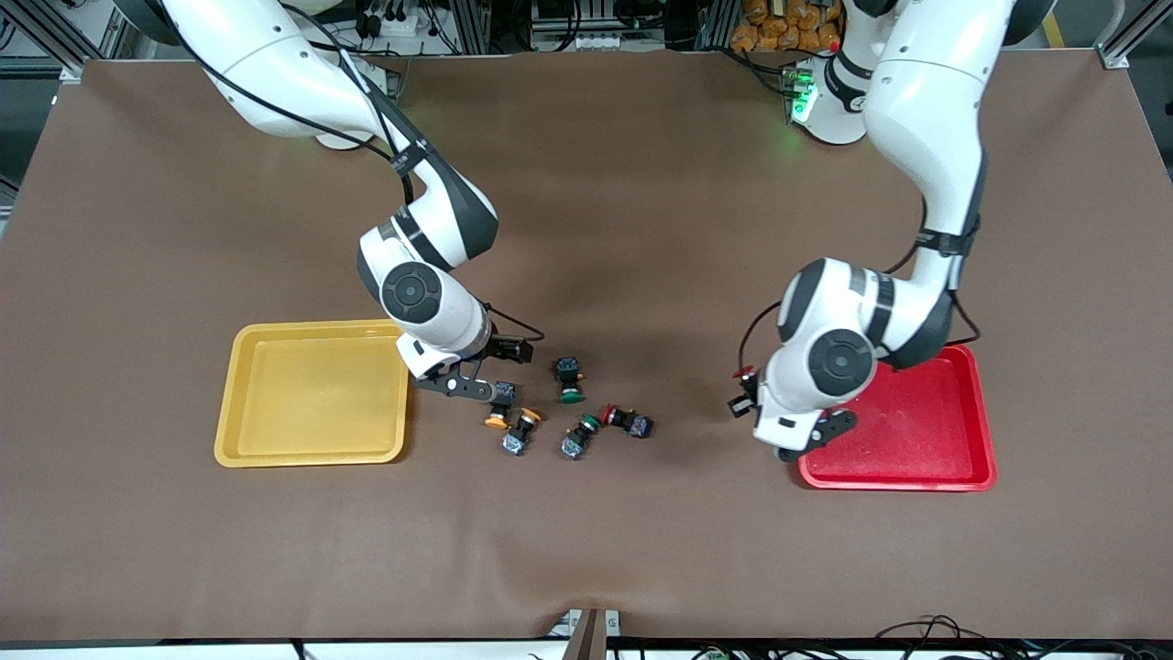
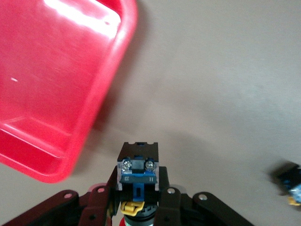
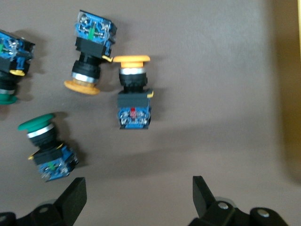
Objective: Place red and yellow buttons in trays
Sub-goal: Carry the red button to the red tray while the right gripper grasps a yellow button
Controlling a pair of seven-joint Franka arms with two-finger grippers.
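I note two green-capped switches [image 1: 570, 378] [image 1: 579, 435] lying on their sides on the brown table cover [image 1: 641, 183], close together, the second nearer the front camera.

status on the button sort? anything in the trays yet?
Nothing is placed yet: the yellow tray and red tray both look empty. In hand: the left gripper is shut on a red button beside the red tray's corner. The right gripper hangs open over the two yellow buttons. Left: those two and the red button on the table. The green ones stay.
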